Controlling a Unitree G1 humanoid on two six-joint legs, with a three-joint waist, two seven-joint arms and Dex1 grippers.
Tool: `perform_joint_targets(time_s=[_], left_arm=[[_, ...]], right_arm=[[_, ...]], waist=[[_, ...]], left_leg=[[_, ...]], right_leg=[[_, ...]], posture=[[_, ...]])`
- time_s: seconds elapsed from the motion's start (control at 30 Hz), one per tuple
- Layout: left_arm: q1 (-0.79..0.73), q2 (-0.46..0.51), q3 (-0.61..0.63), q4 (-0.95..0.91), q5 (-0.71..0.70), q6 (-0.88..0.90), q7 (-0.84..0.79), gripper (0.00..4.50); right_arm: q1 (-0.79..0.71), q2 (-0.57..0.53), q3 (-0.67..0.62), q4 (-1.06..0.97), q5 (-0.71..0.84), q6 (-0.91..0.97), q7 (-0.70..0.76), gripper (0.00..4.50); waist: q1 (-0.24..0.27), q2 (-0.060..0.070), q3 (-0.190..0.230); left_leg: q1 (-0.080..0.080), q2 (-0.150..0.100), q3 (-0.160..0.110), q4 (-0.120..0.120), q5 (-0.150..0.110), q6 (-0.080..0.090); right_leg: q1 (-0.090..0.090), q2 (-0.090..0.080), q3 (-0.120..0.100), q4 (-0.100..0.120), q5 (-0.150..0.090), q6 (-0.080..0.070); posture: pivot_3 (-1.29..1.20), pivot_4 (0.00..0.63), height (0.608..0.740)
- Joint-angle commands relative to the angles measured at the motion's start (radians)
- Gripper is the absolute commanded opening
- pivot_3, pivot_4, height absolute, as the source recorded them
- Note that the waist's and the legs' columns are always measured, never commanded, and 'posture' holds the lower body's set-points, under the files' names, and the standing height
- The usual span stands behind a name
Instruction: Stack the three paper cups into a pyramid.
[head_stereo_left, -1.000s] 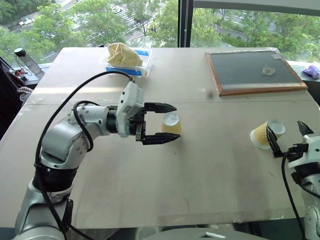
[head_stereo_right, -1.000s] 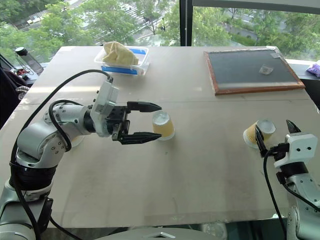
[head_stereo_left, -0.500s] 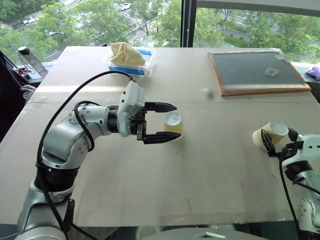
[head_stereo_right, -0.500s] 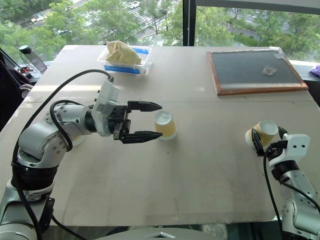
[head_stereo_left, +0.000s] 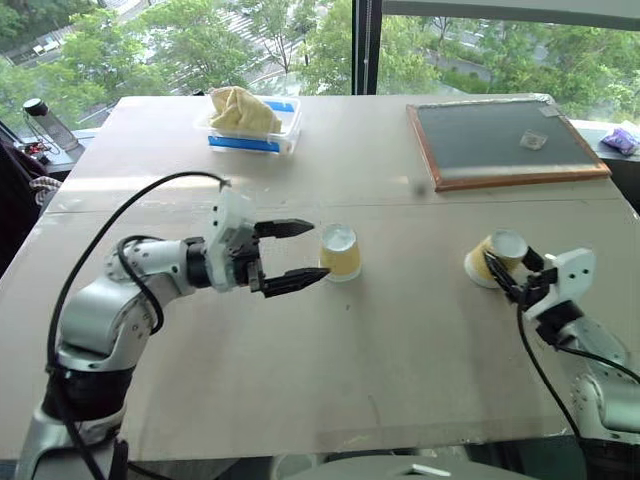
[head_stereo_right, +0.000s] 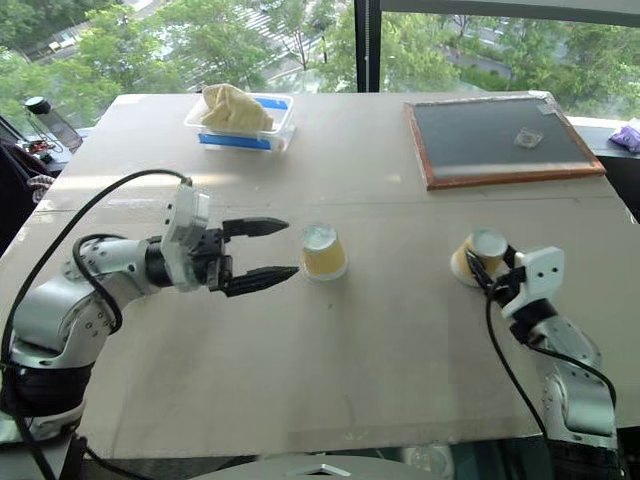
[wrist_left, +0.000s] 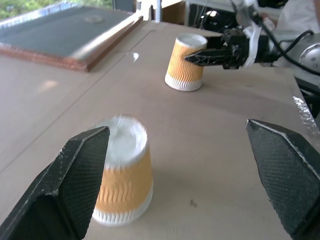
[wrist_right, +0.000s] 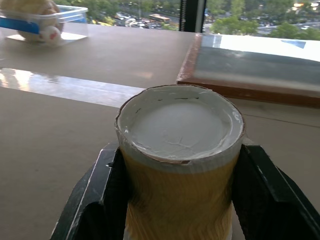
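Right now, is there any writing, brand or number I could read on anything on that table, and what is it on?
No text can be read.
Tub: its blue label is too small to make out any words.
Cups: a wavy pattern, no print.
Board: dark and blank, with a small scrap on it.

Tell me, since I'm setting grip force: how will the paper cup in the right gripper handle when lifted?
The paper cup looks thin-walled, so it probably crushes easily. Empty and upside down, it is likely very light. The right gripper is clamping its ribbed sides, which should limit slipping.
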Motion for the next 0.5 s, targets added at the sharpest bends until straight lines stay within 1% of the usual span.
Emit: perform_joint_targets(time_s=[0.03, 0.1, 0.23, 0.5], left_arm=[[0.086, 0.031, 0.117, -0.076, 0.001, -0.025, 0.023, 4.5], [0.123, 0.037, 0.146, -0.092, 0.006, -0.029, 0.032, 4.5], [0.178, 0.051, 0.202, -0.11, 0.011, -0.041, 0.039, 4.5], [0.181, 0.041, 0.204, -0.118, 0.006, -0.043, 0.056, 4.5]], right_arm=[[-0.105, 0.02, 0.129, -0.014, -0.052, 0.021, 0.014, 2.01], [-0.148, 0.037, 0.173, 0.011, -0.066, 0.045, 0.007, 2.01], [-0.229, 0.055, 0.262, 0.072, -0.079, 0.057, 0.059, 2.01], [-0.278, 0.043, 0.294, 0.097, -0.083, 0.085, 0.098, 2.01]], waist=[[0.0, -0.001, 0.0], [0.005, -0.001, 0.0], [0.023, -0.001, 0.0], [0.023, -0.001, 0.0]], left_leg=[[0.0, 0.0, 0.0, 0.0, 0.0, 0.0], [0.0, 0.0, 0.0, 0.0, 0.0, 0.0], [-0.001, 0.0, 0.0, 0.0, 0.0, 0.0], [-0.002, -0.002, 0.0, 0.0, 0.0, 0.0]], right_leg=[[0.0, 0.0, 0.0, 0.0, 0.0, 0.0], [0.0, -0.001, 0.0, 0.0, 0.0, 0.0], [0.0, -0.001, -0.002, -0.001, 0.0, 0.0], [0.0, -0.002, -0.004, -0.001, 0.0, 0.0]], posture=[[0.0, 0.15, 0.74], [0.0, 0.15, 0.74], [0.0, 0.15, 0.74], [0.0, 0.15, 0.74]])
